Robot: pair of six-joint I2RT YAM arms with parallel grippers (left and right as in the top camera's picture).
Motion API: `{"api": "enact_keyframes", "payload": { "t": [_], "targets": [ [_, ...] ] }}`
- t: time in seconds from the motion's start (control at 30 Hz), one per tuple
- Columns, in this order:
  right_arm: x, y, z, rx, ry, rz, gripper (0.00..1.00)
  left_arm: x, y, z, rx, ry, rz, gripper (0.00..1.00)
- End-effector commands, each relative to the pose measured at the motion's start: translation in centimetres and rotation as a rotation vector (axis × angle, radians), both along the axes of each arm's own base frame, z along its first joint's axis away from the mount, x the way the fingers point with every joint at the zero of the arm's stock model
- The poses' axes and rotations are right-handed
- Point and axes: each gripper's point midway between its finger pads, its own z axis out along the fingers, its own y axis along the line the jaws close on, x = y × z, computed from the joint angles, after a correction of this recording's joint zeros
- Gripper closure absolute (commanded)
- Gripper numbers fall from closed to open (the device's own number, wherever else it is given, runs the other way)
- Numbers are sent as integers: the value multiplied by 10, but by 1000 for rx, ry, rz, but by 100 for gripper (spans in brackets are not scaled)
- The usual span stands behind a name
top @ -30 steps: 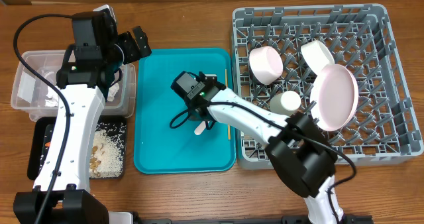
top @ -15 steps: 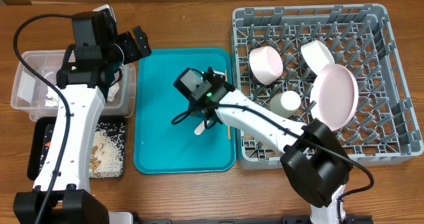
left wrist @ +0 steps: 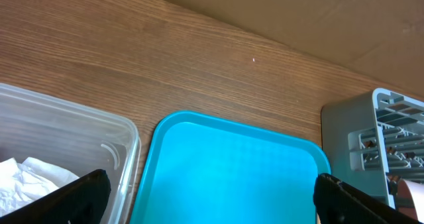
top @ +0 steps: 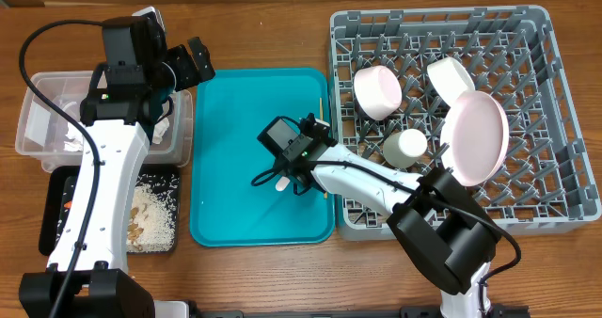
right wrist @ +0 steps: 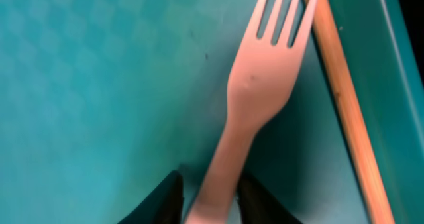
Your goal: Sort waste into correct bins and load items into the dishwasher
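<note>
Your right gripper [right wrist: 212, 201] sits low over the white fork [right wrist: 262, 85], with one fingertip on each side of the narrow end of the handle. The jaws are narrow, but I cannot tell whether they are pinching the handle or only bracketing it. The fork lies flat on the teal tray [right wrist: 86, 85].

Close squarely across the handle and confirm the grip before you lift. It is thin and flat, so it will likely twist or slip if you catch only an edge. Watch the wooden stick [right wrist: 344, 98]: it touches the tines on their right side, so lift straight up so that you do not drag it along.

Beyond the tray's right edge is the dish rack [top: 442, 19]. It already holds two bowls [top: 378, 90], a cup [top: 406, 147] and the pink plate [top: 478, 135], which stands on edge. Aim for a free slot near the tray side.

On the far side of the tray, the clear tub [top: 38, 120] holds crumpled napkins [top: 71, 135]. The black tray [top: 56, 182] holds pale food scraps [top: 150, 214] and a small orange piece [top: 68, 205]. Your left gripper [top: 193, 64] hangs above the tub's corner with its jaws wide and nothing in them.
</note>
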Motion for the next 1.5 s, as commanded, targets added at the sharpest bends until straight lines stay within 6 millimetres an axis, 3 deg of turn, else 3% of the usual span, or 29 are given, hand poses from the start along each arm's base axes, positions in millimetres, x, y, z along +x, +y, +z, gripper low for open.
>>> {"api": "enact_keyframes", "payload": {
  "t": [0.0,0.1,0.3,0.77,1.13,1.47],
  "targets": [
    [1,-9,-13,-16,-16,-24,74,1,0,15,-7,-33,15,0],
    [-1,-6,-30,-12,5,-17,78,1,0,15,-7,-33,15,0],
    [-1,-7,-30,-10,10,-18,96,1,0,15,-7,-33,15,0],
    [0,-2,-24,1,7,17,96,1,0,15,-7,-33,15,0],
    [10,12,40,-18,-128,271,96,1,0,15,-7,-33,15,0],
    [2,18,132,38,-301,473,96,1,0,15,-7,-33,15,0]
  ]
}}
